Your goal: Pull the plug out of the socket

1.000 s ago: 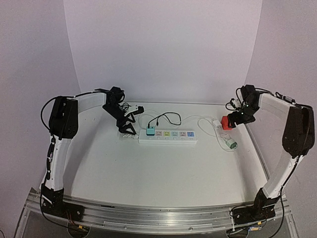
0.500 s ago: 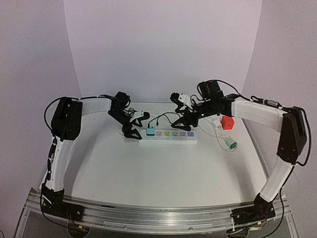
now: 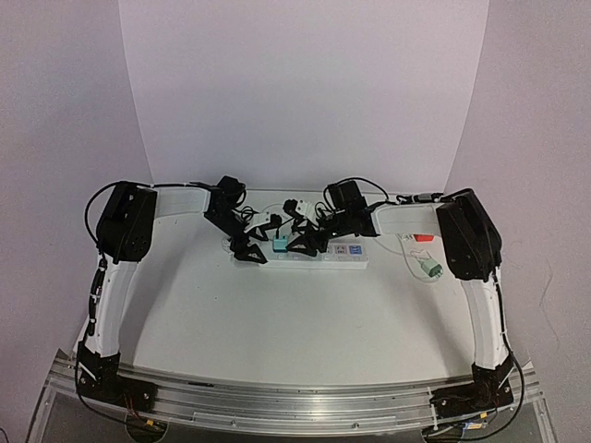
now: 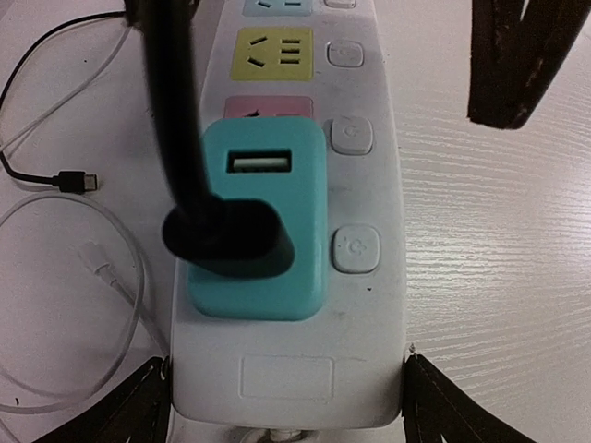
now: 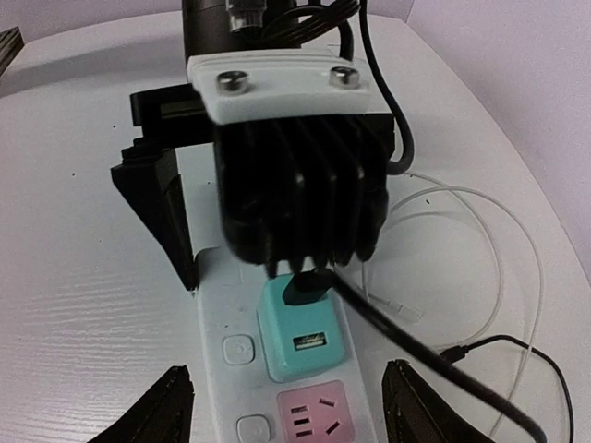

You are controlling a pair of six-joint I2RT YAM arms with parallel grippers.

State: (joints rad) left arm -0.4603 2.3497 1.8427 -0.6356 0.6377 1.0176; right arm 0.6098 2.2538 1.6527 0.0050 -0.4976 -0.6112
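Note:
The socket [image 3: 325, 255] is a long white power strip lying across the back of the table. A teal plug [image 3: 278, 245] with a USB port sits in its leftmost outlet, and a black cable [image 4: 175, 120] is plugged into the plug. My left gripper [image 3: 247, 251] is closing on the strip's left end [image 4: 286, 378], with one finger beside each long side. My right gripper [image 3: 303, 242] hangs open over the strip. In the right wrist view its fingers straddle the teal plug [image 5: 305, 337] with gaps on both sides.
A red block [image 3: 423, 237] and a green-and-white plug [image 3: 430, 268] lie at the right, among loose white cables [image 3: 388, 231]. A white cable loop [image 4: 92, 268] and a loose black USB end [image 4: 74, 178] lie beside the strip. The left wrist body [image 5: 286, 166] is close above the plug.
The right arm swung from the far right, near the red block, to the teal plug. The left gripper moved onto the strip's end. Both grippers narrowed.

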